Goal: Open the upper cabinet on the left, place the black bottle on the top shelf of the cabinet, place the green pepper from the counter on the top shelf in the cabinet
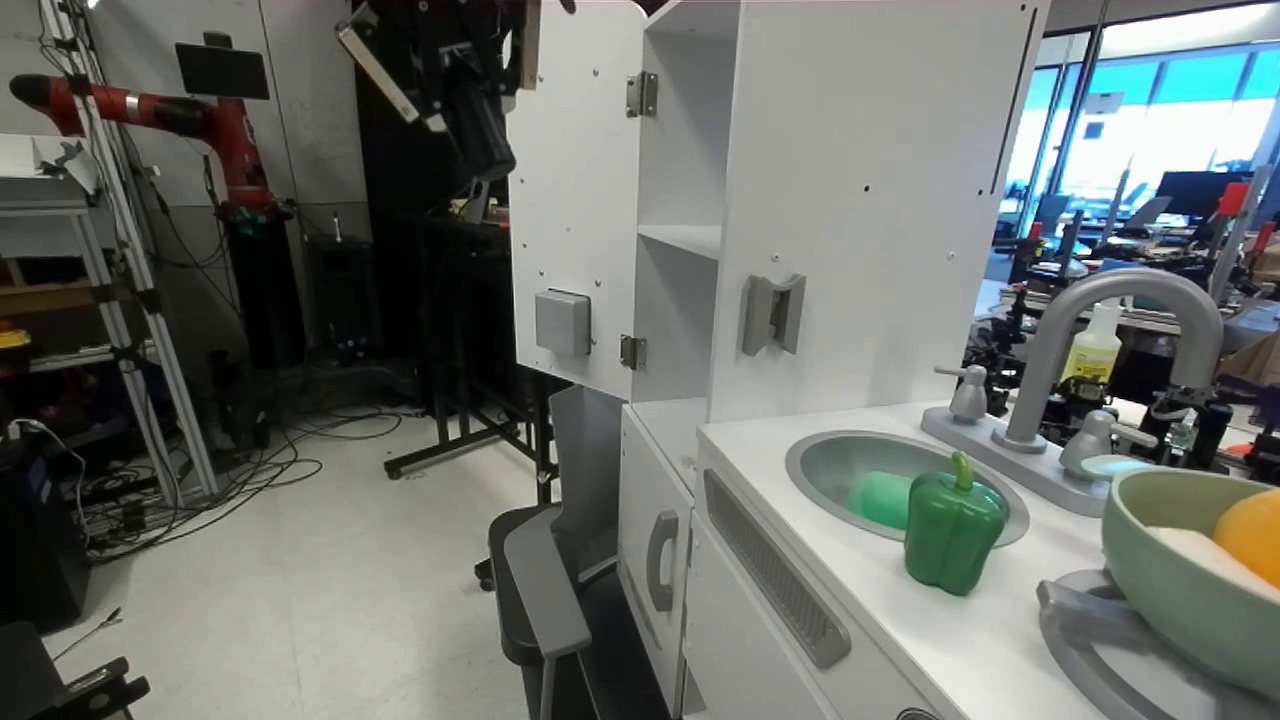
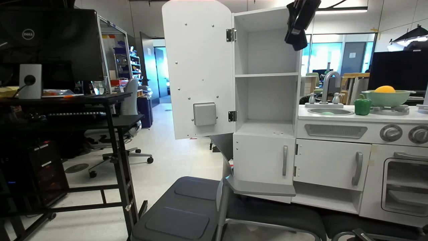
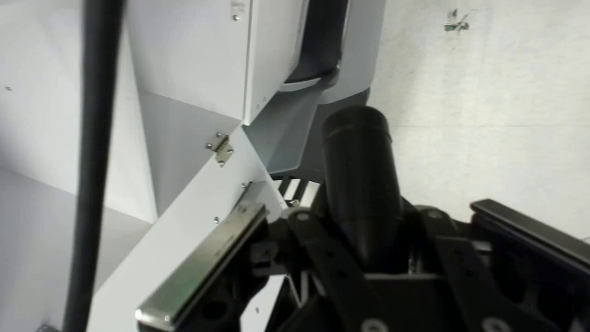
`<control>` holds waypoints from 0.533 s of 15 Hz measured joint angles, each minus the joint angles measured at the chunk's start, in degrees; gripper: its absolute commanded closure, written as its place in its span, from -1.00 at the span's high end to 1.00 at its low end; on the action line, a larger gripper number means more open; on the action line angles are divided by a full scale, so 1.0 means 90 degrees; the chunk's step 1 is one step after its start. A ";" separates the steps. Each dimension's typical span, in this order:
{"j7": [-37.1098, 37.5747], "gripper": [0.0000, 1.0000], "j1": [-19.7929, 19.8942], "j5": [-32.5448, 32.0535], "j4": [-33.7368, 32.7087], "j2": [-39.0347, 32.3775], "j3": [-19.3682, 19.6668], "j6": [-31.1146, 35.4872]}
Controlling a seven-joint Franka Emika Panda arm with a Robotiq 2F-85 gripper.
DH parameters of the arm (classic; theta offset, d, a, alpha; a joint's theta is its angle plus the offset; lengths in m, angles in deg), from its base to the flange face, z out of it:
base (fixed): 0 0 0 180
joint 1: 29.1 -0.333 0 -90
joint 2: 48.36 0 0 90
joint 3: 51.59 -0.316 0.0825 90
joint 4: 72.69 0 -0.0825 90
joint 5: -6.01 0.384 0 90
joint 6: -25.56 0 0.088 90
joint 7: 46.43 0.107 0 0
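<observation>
The upper cabinet's door (image 2: 200,63) stands wide open in both exterior views; it also shows in the wrist view (image 3: 179,249). The top shelf (image 2: 266,75) is bare. My gripper (image 1: 450,65) is high, out in front of the cabinet opening, shut on the black bottle (image 1: 480,130). In the wrist view the bottle (image 3: 357,138) points away from my gripper (image 3: 364,207), base outward, neck hidden among the dark jaws. In an exterior view my gripper (image 2: 302,15) and bottle merge into one dark shape. The green pepper (image 1: 953,530) stands upright on the counter (image 1: 870,570) beside the sink.
A pale green bowl (image 1: 1180,580) with an orange ball stands past the pepper. The grey faucet (image 1: 1130,285) rises behind the sink (image 1: 800,475). A chair (image 1: 545,580) stands below the open door. A blurred black bar (image 3: 99,161) crosses the wrist view's left side.
</observation>
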 measured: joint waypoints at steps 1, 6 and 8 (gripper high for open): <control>0.0532 -0.87 0.0011 -0.0523 -0.0153 -0.0144 -0.0028 0.0125; 0.3172 -0.87 -0.0344 -0.3247 -0.1420 -0.1340 0.0375 0.0161; 0.4238 -0.87 -0.0681 -0.4316 -0.2070 -0.1925 0.0610 0.0108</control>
